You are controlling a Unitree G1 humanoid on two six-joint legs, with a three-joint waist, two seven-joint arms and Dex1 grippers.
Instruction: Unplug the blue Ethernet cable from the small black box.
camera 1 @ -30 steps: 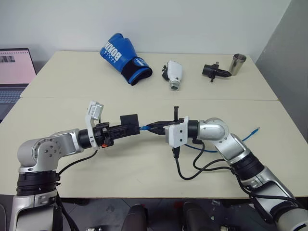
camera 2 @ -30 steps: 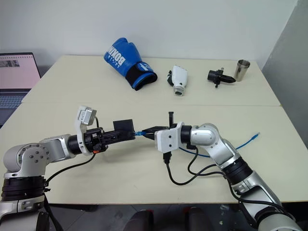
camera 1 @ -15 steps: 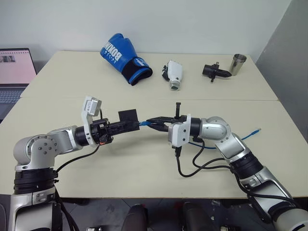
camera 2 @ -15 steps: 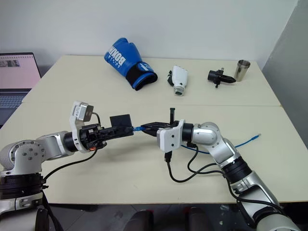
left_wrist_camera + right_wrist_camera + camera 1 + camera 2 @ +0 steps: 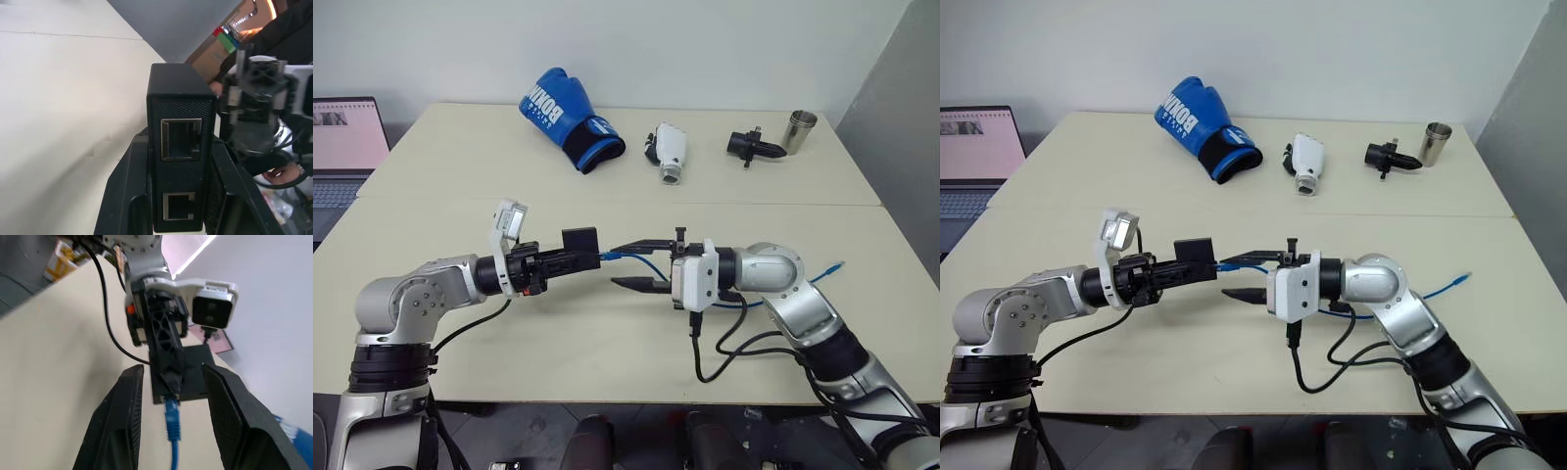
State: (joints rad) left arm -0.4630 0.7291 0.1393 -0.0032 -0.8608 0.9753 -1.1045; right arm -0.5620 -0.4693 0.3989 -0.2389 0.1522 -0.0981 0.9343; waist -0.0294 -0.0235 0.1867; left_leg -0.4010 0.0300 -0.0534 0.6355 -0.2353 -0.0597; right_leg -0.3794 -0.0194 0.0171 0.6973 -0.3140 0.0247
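My left gripper [image 5: 590, 257] is shut on the small black box [image 5: 579, 239] and holds it above the table, pointing right. In the left wrist view the box [image 5: 181, 112] stands between the fingers [image 5: 128, 196] with two empty ports facing the camera. The blue Ethernet cable [image 5: 641, 258] meets the box's right edge with its plug end [image 5: 171, 416]; from there it sags to the right behind my right arm, and its far end [image 5: 837, 264] lies on the table. My right gripper [image 5: 617, 264] is open, level and pointing left, one finger on either side of the cable without touching it.
At the back of the table lie a blue boxing glove [image 5: 570, 117], a white device [image 5: 668, 152], a black cone-nosed gadget [image 5: 751, 145] and a metal cup [image 5: 798, 127]. A laptop [image 5: 342, 147] stands off the left edge. Black wiring [image 5: 734, 343] loops under my right arm.
My right gripper has opened, let go of the cable near its plug, and drawn back a little to the right. The left gripper keeps holding the box in about the same place.
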